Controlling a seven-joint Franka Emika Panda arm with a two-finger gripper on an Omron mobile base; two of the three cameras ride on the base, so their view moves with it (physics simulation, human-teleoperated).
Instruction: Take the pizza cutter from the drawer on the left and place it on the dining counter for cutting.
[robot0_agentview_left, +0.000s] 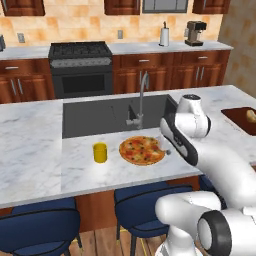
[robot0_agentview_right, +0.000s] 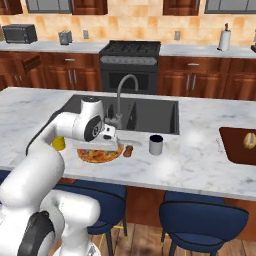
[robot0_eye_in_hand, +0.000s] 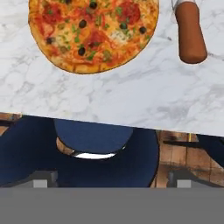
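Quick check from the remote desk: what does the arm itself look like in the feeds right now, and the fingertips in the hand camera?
The arm is made of glossy white rounded shells with dark grey to black bands and round caps at the joints. No cables or markings can be made out. The gripper has two small grey, blocky fingertips.

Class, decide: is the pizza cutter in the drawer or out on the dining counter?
Out. The pizza cutter lies flat on the dining counter, beside the pizza.

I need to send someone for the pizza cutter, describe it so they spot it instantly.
On the marble dining counter, in front of the sink, find the pizza. The pizza cutter lies on the marble just beside it: its short reddish-brown wooden handle sets it apart from the grey cup.
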